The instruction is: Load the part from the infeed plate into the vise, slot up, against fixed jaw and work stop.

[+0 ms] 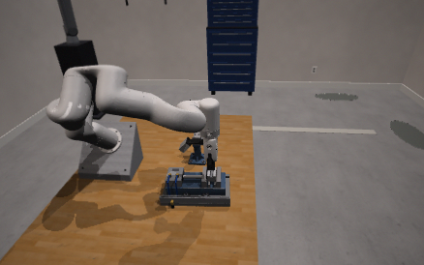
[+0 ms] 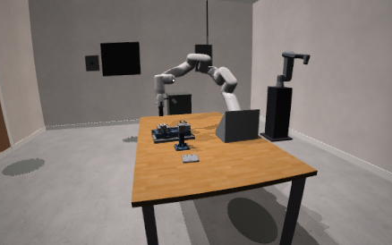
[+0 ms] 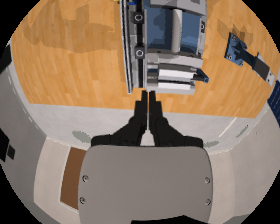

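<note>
The vise (image 1: 196, 186) stands on a blue base on the wooden table and also shows in the wrist view (image 3: 165, 30) and in the exterior view (image 2: 166, 131). A pale grey block (image 3: 176, 72), the part as far as I can tell, lies in the vise at the end nearest my fingers. Its slot is too small to make out. My gripper (image 3: 148, 99) (image 1: 211, 166) is shut and empty, a little above that end of the vise. The infeed plate (image 2: 191, 158) lies bare.
The V-block (image 1: 196, 147) stands just behind the vise, close to my wrist, and also shows in the exterior view (image 2: 183, 136). The arm's grey wedge base (image 1: 109, 152) stands at the left. The table edge runs close to the right of the vise.
</note>
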Motion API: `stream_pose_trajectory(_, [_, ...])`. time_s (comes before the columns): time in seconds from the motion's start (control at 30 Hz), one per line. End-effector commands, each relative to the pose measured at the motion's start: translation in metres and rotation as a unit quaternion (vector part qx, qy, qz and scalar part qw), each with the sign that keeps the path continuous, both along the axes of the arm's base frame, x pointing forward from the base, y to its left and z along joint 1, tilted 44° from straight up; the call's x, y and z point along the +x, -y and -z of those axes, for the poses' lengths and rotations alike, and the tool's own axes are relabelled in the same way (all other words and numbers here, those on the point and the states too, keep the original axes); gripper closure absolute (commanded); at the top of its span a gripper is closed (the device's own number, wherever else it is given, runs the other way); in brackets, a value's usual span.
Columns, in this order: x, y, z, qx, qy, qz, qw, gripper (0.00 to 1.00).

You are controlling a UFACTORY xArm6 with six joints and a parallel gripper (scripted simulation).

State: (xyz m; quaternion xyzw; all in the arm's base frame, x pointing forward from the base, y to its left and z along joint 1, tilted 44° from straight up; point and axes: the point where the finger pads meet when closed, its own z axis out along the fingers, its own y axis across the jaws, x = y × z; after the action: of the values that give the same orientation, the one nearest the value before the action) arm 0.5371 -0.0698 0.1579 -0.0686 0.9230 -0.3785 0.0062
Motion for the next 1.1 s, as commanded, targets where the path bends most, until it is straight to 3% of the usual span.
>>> stream_pose_trajectory(0.0, [0.000,-0.002,-0.001,0.001,0.011,0.009,1.000,1.00])
stream_pose_trajectory(0.2, [-0.005,-0.006,0.003,0.008,0.082,0.081,0.993,1.00])
stream_pose_trajectory(0.3, [-0.005,-0.006,0.004,0.008,0.083,0.082,0.993,1.00])
stream_pose_trajectory(0.47, [-0.009,-0.009,0.007,0.014,0.145,0.146,0.979,1.00])
stream_pose_trajectory(0.77, [-0.016,-0.015,0.013,0.023,0.236,0.239,0.942,1.00])
stream_pose_trajectory(0.87, [-0.017,-0.015,0.013,0.023,0.243,0.246,0.938,1.00])
stream_pose_trajectory(0.9, [-0.019,-0.016,0.015,0.025,0.268,0.272,0.924,1.00])
stream_pose_trajectory(1.07, [-0.023,-0.019,0.018,0.030,0.313,0.318,0.895,1.00])
